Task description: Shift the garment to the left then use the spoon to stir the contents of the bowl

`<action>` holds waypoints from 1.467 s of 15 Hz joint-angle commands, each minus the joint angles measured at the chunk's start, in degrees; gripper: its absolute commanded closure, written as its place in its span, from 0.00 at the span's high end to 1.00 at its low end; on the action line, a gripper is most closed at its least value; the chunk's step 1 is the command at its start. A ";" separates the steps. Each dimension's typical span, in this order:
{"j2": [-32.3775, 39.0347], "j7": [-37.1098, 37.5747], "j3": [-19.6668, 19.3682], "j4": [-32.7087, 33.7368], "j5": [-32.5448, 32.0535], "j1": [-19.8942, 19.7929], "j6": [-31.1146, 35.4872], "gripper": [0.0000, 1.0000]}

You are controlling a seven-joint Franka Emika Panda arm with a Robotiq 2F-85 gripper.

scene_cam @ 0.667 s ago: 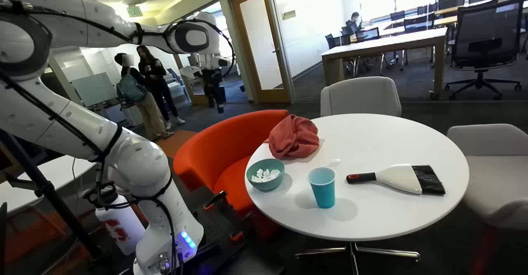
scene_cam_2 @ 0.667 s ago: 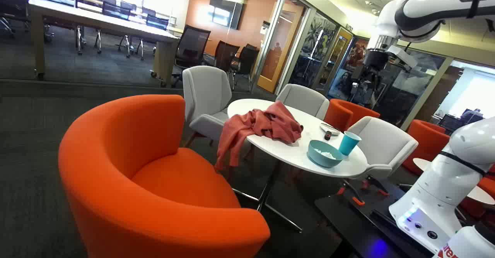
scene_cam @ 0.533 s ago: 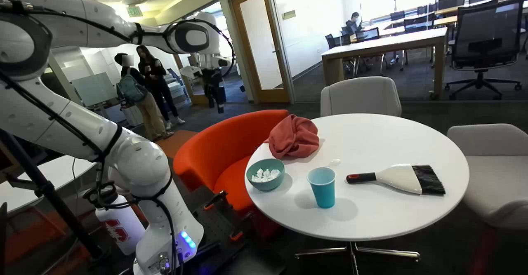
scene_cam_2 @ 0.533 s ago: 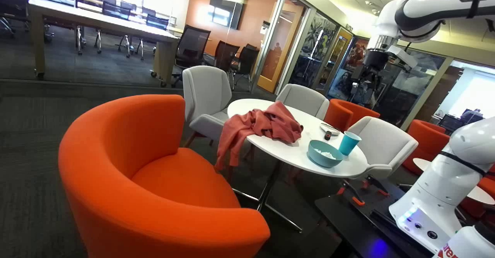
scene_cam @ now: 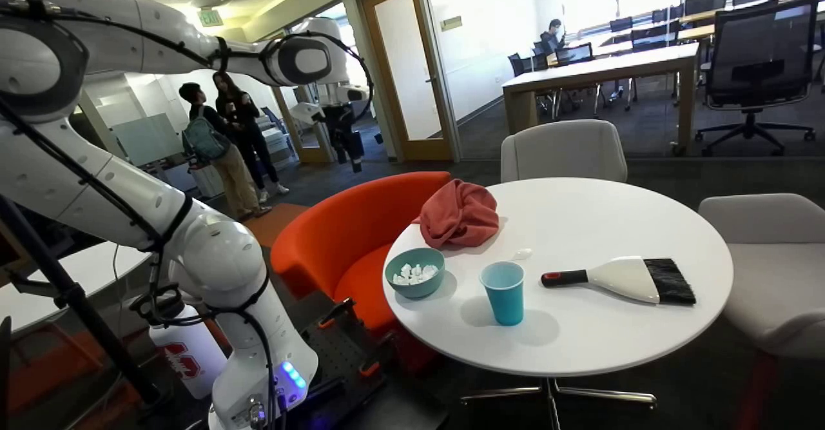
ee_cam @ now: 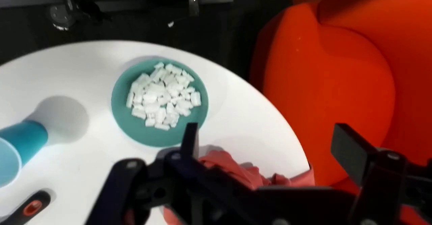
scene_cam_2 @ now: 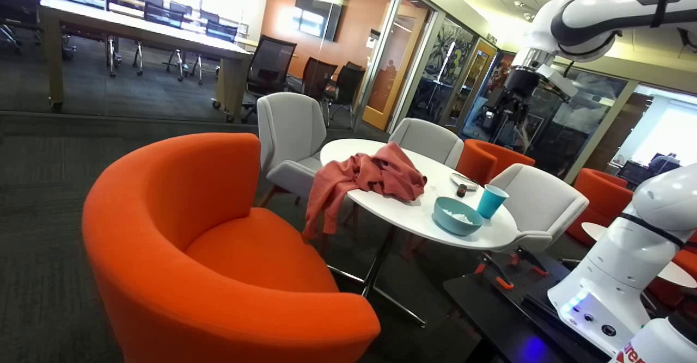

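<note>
Gripper (ee_cam: pixel 268 135): fingers (ee_cam: pixel 352 150) wide apart; it hangs above the level of the table (scene_cam: pixel 593 224) in both exterior views.
Garment (scene_cam: pixel 459 214): in an exterior view, a red heap at the table's far left; in an exterior view, a loose length (scene_cam_2: pixel 322 210) hangs over the edge near the orange chair (scene_cam_2: pixel 261 248).
Bowl (ee_cam: pixel 148 135): just beside the garment; the wrist view looks down on its white pieces (ee_cam: pixel 158 96).
Cup (scene_cam: pixel 504 301): blue, upright, right of the bowl.
Spoon (scene_cam: pixel 523 253): white, lying just beyond the cup; made out in an exterior view alone.
Brush (scene_cam: pixel 622 278): whole in an exterior view, at right; the wrist view catches just the handle's end (ee_cam: pixel 28 207).
Bottle (scene_cam: pixel 193 352): white, red emblem (scene_cam: pixel 182 360); in an exterior view, red lettering (scene_cam_2: pixel 629 354) is cut by the frame.
Sign (scene_cam: pixel 210 17): "EXIT", far left.
Door plate (scene_cam: pixel 451 23): too small to read.
</note>
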 commanded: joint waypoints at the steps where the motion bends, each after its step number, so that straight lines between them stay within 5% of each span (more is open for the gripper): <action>1: 9.52 0.39 0.66 3.87 -2.56 -2.25 12.18 1.00; 6: 25.27 4.32 0.64 8.09 -11.20 -4.63 31.01 1.00; 10: 36.72 10.88 -0.66 13.24 -15.03 -3.62 35.89 1.00; 11: 31.78 7.26 -1.24 9.20 -13.05 -3.19 35.28 1.00; 16: 37.23 8.72 -1.69 12.86 -13.54 -2.66 35.94 1.00; 22: 47.20 9.45 -1.95 17.18 -11.82 -0.72 50.12 1.00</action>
